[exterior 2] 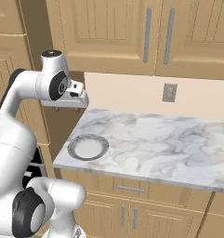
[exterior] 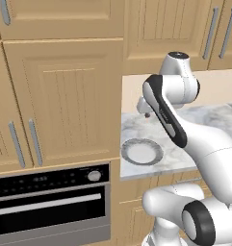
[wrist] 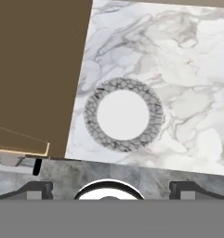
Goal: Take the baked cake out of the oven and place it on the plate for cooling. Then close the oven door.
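Gripper [wrist: 111, 188] of mine spreads wide and empty at bottom centre, plate [wrist: 123, 115] mid-frame on marble counter [wrist: 187, 93].

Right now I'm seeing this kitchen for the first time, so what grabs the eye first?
The white arm, raised over the left end of the marble counter, its gripper open above it. Below sits the empty plate near the counter's front left corner, and to the left the oven with its door shut.

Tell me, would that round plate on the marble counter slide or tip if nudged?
The plate lies flat and shallow, so it would probably slide rather than tip. The marble counter looks smooth, likely offering little grip. Its low rim may be awkward to pinch.
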